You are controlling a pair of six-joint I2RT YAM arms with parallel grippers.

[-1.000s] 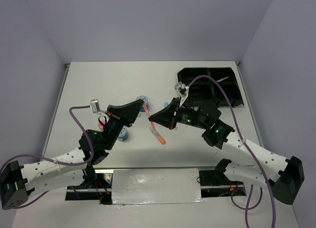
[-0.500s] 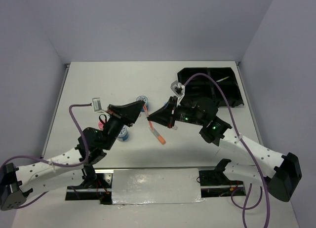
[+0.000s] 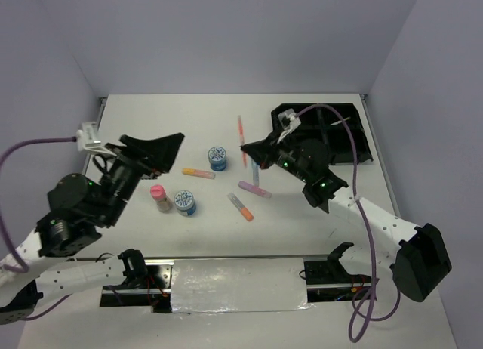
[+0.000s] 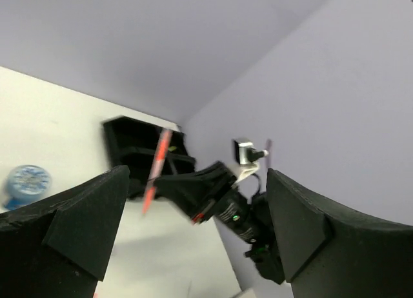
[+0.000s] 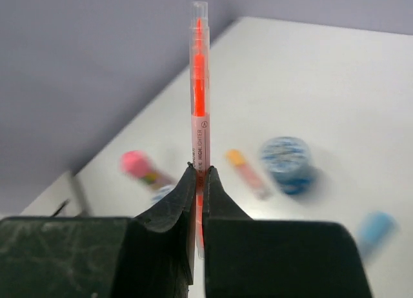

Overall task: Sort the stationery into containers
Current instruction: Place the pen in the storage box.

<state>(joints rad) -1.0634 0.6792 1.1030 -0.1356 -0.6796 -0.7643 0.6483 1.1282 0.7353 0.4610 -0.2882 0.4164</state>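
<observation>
My right pincer (image 5: 199,172) clamps the orange highlighter (image 5: 199,85) near its middle, just beside the black tray (image 3: 349,142), likely to drop it in. My left pincer (image 4: 197,208) gapes wide, empty.

a robotics lab test cell, by every sign. bare white table (image 3: 151,122) boxed in on three sides by plain pale-violet panels (image 3: 226,39), with a white left arm (image 3: 75,277) and right arm (image 3: 381,224) bolted at its near edge. purple cable (image 3: 38,143) looping off each arm and a small camera (image 3: 89,134) clipped at the wrist.
</observation>
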